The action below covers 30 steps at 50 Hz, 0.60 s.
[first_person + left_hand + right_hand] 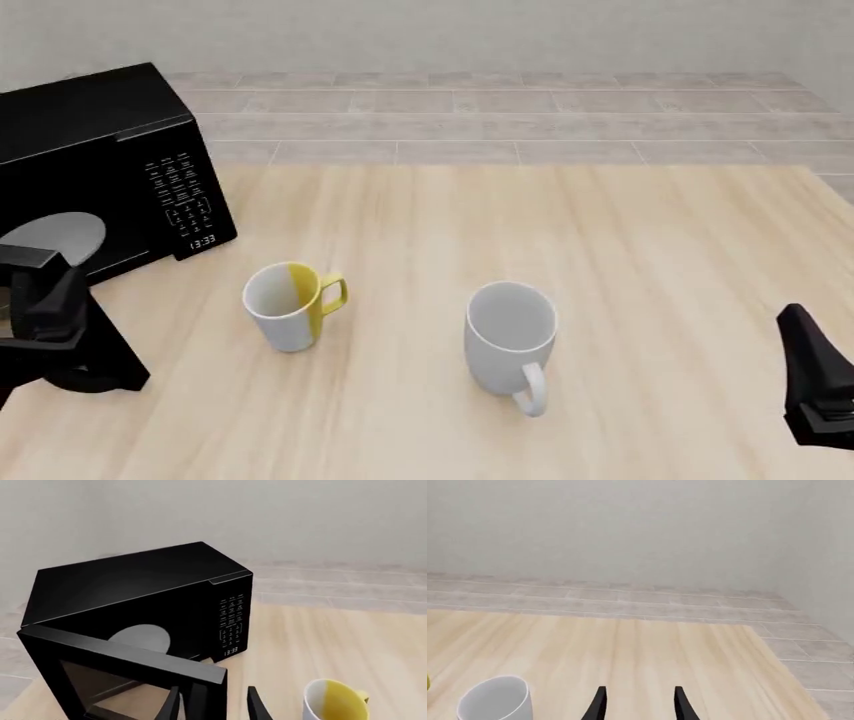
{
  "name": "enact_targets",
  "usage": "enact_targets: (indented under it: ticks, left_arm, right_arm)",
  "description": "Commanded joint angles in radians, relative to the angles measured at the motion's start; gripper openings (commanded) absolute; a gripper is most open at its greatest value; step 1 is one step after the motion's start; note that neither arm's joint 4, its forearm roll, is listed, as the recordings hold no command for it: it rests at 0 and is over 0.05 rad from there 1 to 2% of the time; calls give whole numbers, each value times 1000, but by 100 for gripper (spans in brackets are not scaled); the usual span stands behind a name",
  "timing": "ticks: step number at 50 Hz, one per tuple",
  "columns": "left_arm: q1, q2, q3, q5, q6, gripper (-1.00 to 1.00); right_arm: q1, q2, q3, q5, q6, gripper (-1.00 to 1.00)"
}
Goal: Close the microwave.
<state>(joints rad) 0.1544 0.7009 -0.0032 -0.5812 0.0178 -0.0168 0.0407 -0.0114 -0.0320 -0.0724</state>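
The microwave [133, 585] is a glossy black box at the table's far left, also in the front view [94, 140]. Its door [120, 657] stands swung open toward the left arm, showing the grey round plate [143, 637] inside. The keypad [231, 617] and a small lit display [230, 651] sit on the right side of its front. My left gripper [213, 707] is open, and the door's free edge lies in line with the gap between its fingers. My right gripper [639, 705] is open and empty at the table's near right, far from the microwave.
A white mug with a yellow inside [287, 305] stands just right of the microwave, close to the left arm [54, 325]. A plain white mug [511, 335] stands mid-table. The right arm [817, 395] is at the near right corner. Tiled floor and a wall lie beyond the table.
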Motion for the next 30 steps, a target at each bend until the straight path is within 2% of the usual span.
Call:
enact_targets:
  ticks: [1,4,24,30]
  left_arm:
    - [20,162,3,-147,11,100]
    - [20,184,3,-164,10,100]
    - [9,333,0,-287,15,100]
    - [3,384,-8,-310,-7,100]
  right_arm:
    - [-8,-9,3,2,-1,100]
    - [-4,-2,4,-2,-15,100]
    - [1,9,9,-17,-14,100]
    - [-6,10,11,-17,-30,100]
